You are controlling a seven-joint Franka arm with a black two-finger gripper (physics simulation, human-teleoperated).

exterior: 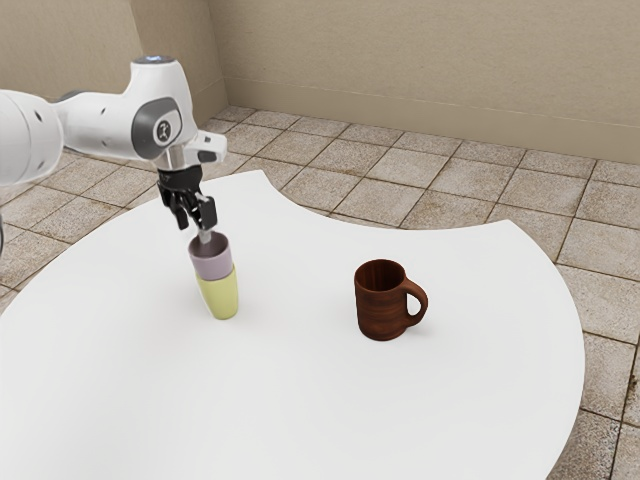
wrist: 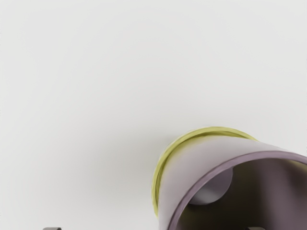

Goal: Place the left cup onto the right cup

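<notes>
The black two-finger gripper (exterior: pixel 203 232) hangs with its fingers apart, astride the rim of the mauve handleless cup (exterior: pixel 217 280) nested in the yellow one, which is well apart from the brown wooden mug (exterior: pixel 385 300). Best to pinch the wall squarely and low enough not to slip, then lift straight.

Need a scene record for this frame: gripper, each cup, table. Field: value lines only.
gripper: open, at the purple cup's rim, from above
purple cup: upright, nested in the yellow cup
yellow cup: upright on the table, toward the exterior view's left
brown mug: upright, handle toward the exterior view's right, apart from the stacked pair
table: white, round
</notes>
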